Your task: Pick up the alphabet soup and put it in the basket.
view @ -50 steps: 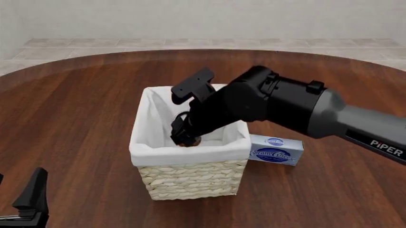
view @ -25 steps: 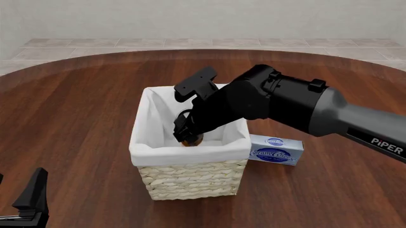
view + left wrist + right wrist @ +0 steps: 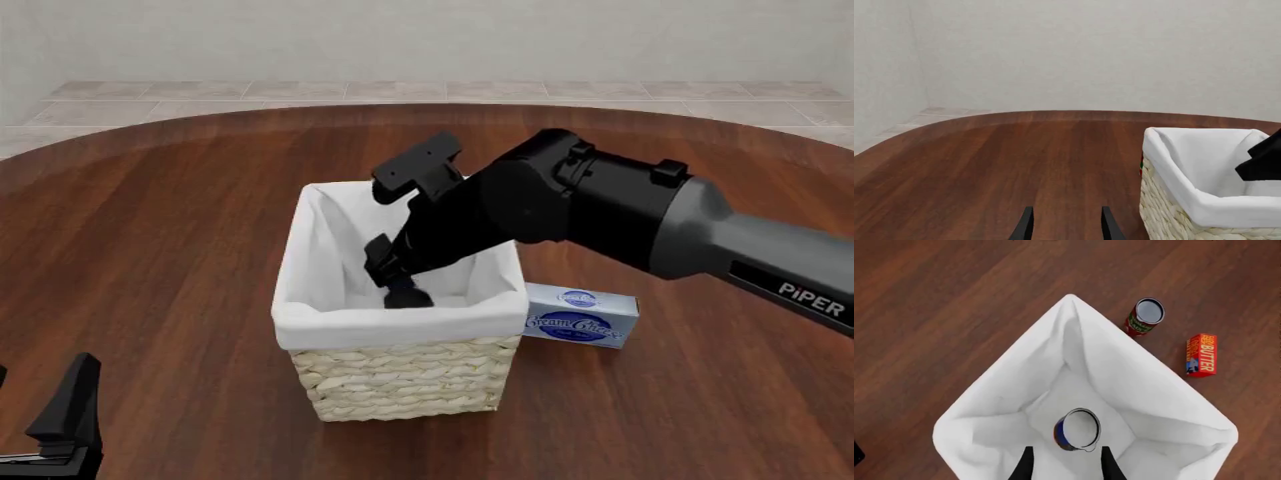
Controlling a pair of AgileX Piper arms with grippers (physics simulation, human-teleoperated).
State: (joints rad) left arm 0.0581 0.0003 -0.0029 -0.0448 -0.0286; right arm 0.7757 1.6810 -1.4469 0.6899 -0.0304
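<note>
Because the drop has to land inside the lining, the right gripper (image 3: 402, 290) reaches down into the basket's (image 3: 400, 385) open mouth, and its fingers (image 3: 1026, 466) stand spread with nothing between them. Straight beyond those fingertips, the alphabet soup (image 3: 1077, 429) sits on the white cloth floor inside the basket, free of the gripper. The can looks upright: its grey top faces up toward the wrist camera, so its long axis runs vertical, with only a sliver of blue label showing down one side. Outside the basket, a red-labelled can (image 3: 1143, 317) stands just beside one corner, a butter box (image 3: 1201, 355) lies near it, and a cream cheese box (image 3: 579, 317) rests against the basket's right wall. The left gripper (image 3: 1064, 225) idles well apart from the basket, fingers parted and empty.
</note>
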